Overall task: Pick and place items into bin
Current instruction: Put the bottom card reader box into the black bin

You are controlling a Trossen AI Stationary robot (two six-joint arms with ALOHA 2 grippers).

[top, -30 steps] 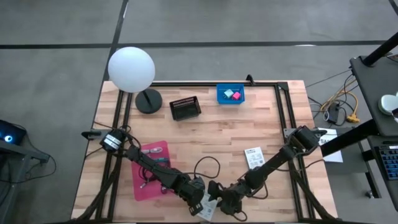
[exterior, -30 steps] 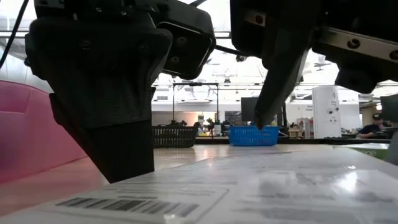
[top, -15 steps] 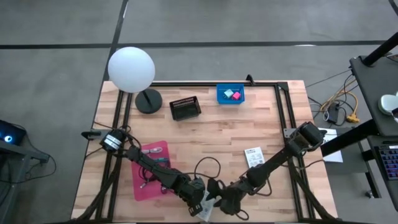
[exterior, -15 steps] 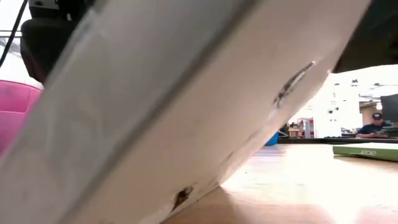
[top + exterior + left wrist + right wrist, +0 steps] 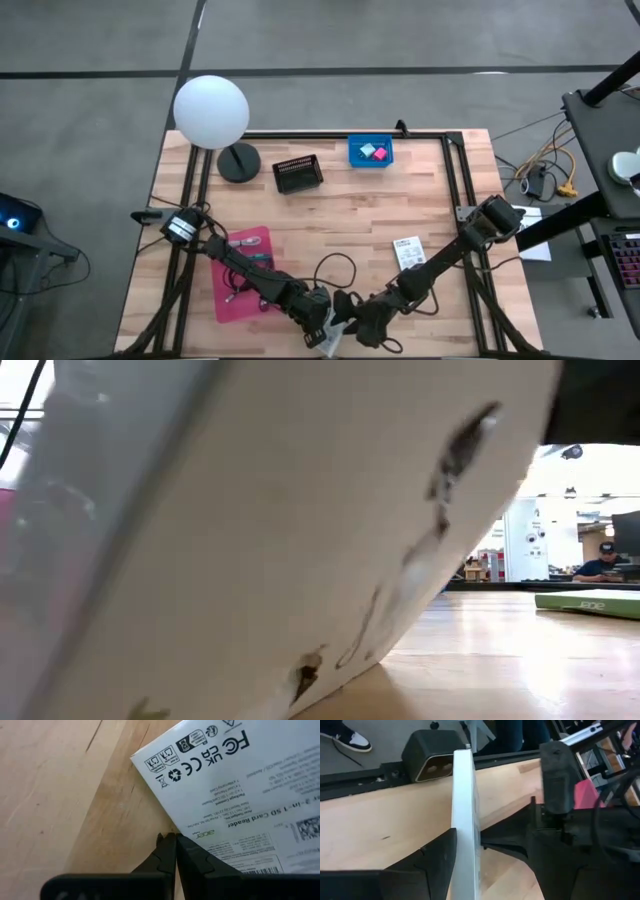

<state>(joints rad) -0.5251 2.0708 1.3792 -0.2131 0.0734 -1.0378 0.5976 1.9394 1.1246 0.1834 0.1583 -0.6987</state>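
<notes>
I have both arms low at the table's (image 5: 400, 205) near edge. My right gripper (image 5: 465, 855) holds a white packet (image 5: 465, 810) on edge, tilted up; my left gripper (image 5: 174, 851) is pinched closed at its corner. Next, I think: lift it clear toward the blue bin (image 5: 370, 152) at the far side.

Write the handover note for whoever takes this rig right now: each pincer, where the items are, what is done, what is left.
Right pincer: at the table's near edge, fingers on both faces of the white packet, holding it on edge.
Left pincer: shut, tip against that packet's edge.
Blue bin: far side, holds the pink cube and pale teal cube.
Second white packet: on the table by the right arm.
Pink mat: carries small items under the left arm.
Black basket: beside the bin.
Left: carry the held packet to the bin, then the rest.
</notes>
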